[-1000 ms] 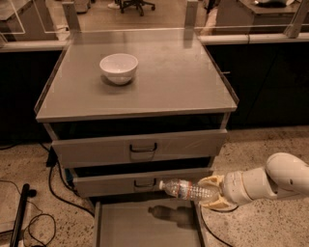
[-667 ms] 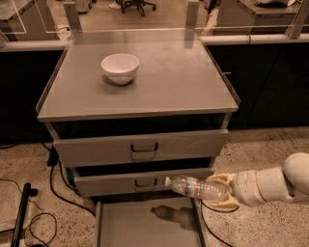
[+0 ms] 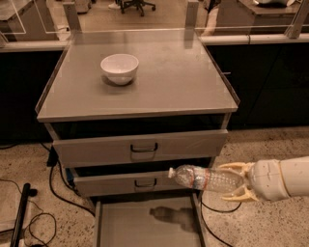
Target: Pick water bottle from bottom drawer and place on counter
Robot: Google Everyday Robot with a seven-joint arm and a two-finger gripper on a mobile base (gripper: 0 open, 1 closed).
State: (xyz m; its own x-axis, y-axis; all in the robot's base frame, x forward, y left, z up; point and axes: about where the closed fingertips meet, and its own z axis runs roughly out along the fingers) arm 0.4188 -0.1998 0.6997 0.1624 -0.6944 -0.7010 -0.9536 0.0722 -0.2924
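Gripper (image 3: 234,182) low at the cabinet's right, jaws clamped around the base end of the water bottle (image 3: 205,179). Bottle hangs above the open bottom drawer (image 3: 145,226), level with the middle drawer front, long axis horizontal, cap pointing left away from the jaws. Surface (image 3: 183,82) lies well above and behind, so the move likely needs a rise over its front rim.

a white bowl (image 3: 119,67) stands upright at the back left of the counter (image 3: 178,82). the two upper drawers (image 3: 183,144) (each with a dark handle) sit stacked below it. black cables (image 3: 52,181) trail over the speckled floor (image 3: 270,142) at the left, near a dark pole (image 3: 20,214). another cable (image 3: 208,226) runs just below the gripper (image 3: 231,182) at lower right. chair legs (image 3: 137,5) show far behind.
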